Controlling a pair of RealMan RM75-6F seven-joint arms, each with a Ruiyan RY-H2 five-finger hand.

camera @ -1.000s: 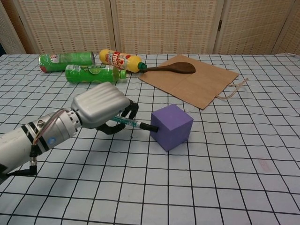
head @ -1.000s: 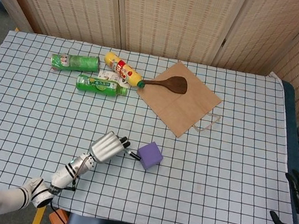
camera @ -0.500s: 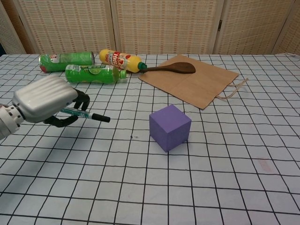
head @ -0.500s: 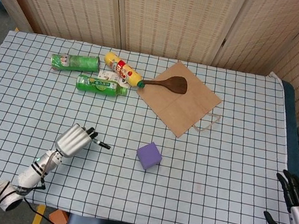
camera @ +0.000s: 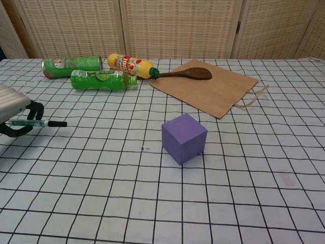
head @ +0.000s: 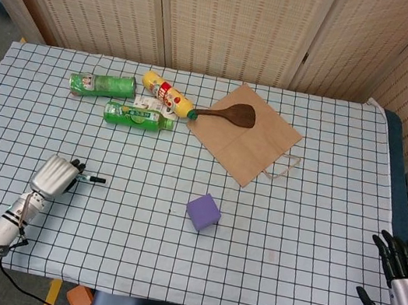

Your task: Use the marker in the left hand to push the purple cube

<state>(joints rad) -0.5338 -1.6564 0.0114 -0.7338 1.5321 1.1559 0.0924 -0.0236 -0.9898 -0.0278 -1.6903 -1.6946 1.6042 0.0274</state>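
Observation:
The purple cube (head: 203,212) (camera: 184,138) sits alone on the checked cloth near the table's middle front. Far to its left, my left hand (head: 55,175) (camera: 14,113) grips a thin marker (head: 93,179) (camera: 38,123) whose black tip points right toward the cube, with a wide gap between tip and cube. My right hand (head: 402,276) hangs off the table's right front corner with fingers spread and nothing in it; the chest view does not show it.
At the back left lie a green can (head: 103,85), a green bottle (head: 137,116) and a yellow bottle (head: 168,93). A wooden spoon (head: 227,113) rests on a brown paper bag (head: 246,138) at the back centre.
My left hand has drawn the marker away from the cube, far to the left. The cube has stayed where the push left it. The right hand has shifted slightly.

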